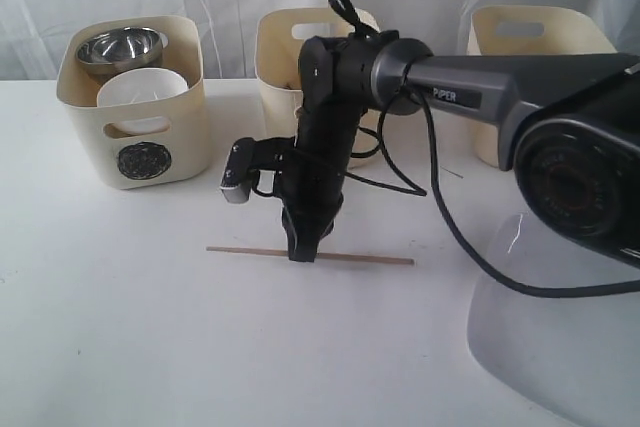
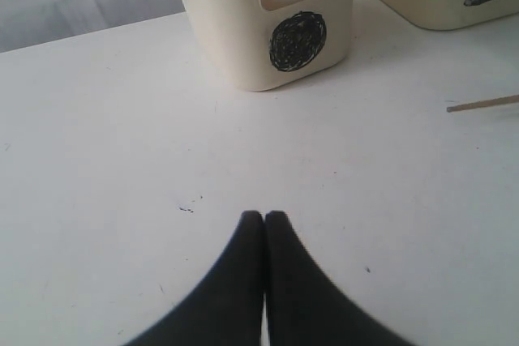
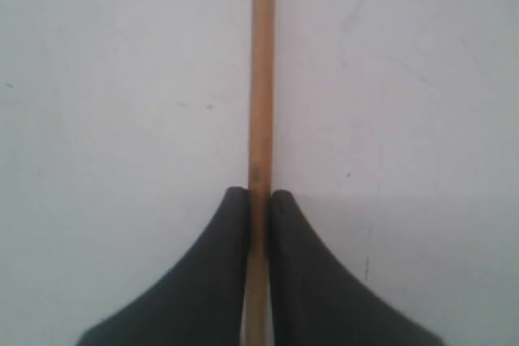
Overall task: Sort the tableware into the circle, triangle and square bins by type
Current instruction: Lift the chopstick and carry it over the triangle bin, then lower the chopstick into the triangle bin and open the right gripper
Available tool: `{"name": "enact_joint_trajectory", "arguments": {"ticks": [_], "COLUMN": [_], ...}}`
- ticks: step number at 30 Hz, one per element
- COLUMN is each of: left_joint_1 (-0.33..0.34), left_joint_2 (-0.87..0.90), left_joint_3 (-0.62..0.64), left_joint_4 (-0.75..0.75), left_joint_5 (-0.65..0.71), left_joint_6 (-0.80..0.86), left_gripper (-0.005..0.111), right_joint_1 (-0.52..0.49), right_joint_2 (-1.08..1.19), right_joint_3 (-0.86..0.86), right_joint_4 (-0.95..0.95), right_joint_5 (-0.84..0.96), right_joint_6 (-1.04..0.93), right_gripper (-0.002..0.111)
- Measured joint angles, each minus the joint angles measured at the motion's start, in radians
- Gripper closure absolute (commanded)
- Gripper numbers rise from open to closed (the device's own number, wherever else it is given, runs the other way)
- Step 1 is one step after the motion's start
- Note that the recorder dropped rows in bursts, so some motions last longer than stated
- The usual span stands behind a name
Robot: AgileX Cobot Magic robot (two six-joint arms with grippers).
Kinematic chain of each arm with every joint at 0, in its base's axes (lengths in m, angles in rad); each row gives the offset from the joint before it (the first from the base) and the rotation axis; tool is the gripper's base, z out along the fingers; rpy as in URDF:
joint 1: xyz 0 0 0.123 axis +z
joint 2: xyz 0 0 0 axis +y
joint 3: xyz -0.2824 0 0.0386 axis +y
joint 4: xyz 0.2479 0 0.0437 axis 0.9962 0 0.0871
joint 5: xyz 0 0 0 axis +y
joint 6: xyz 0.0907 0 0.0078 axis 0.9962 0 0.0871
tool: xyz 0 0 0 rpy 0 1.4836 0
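Wooden chopstick is being lifted just off the table, forward of the circle bin and off toward my right arm's side, long axis parallel to the bin's front. My right gripper pinches it mid-length, jaws crosswise; left gripper closed, empty.

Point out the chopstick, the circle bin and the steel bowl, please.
chopstick (image 1: 370, 260): exterior view, its right half.
circle bin (image 1: 187, 139): exterior view, front wall.
steel bowl (image 1: 120, 47): exterior view, shiny inside.
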Motion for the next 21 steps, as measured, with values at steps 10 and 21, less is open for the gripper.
{"name": "enact_joint_trajectory", "arguments": {"ticks": [10,21], "left_joint_1": [0.000,0.000], "left_joint_2": [0.000,0.000], "left_joint_3": [0.000,0.000], "left_joint_4": [0.000,0.000], "left_joint_5": [0.000,0.000], "left_joint_6": [0.000,0.000], "left_gripper": [0.107,0.107], "right_joint_1": [0.002,-0.002], "right_joint_2": [-0.287,-0.576], "right_joint_3": [0.190,0.605], "right_joint_4": [0.077,0.215], "right_joint_5": [-0.210,-1.008], "right_joint_6": [0.063,0.162], "right_gripper": [0.108,0.108]}}
